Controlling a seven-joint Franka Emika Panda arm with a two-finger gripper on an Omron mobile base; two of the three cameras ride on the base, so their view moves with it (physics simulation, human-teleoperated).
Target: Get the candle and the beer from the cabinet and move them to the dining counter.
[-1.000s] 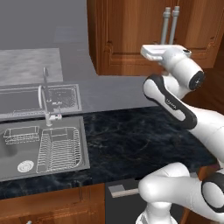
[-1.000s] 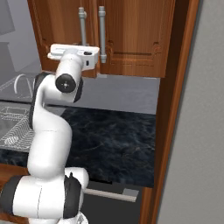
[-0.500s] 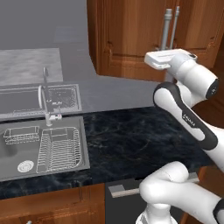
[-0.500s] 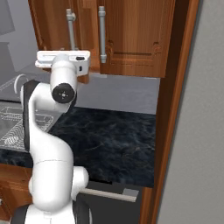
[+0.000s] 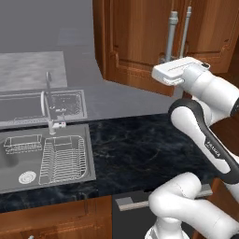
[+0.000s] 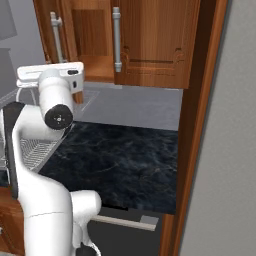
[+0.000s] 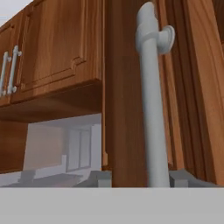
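End effector (image 7: pixel 136 178) up at the cabinet (image 5: pixel 140 42), its tips either side of the left door's bar handle (image 7: pixel 151 100), handle between them; can't tell if they actually clamp it. That left door (image 6: pixel 70 35) is swung partly out, right door (image 6: pixel 155 40) closed. Black marble surface (image 5: pixel 135 149) below, steel sink (image 5: pixel 42 158) with faucet (image 5: pixel 49 107) to the left.
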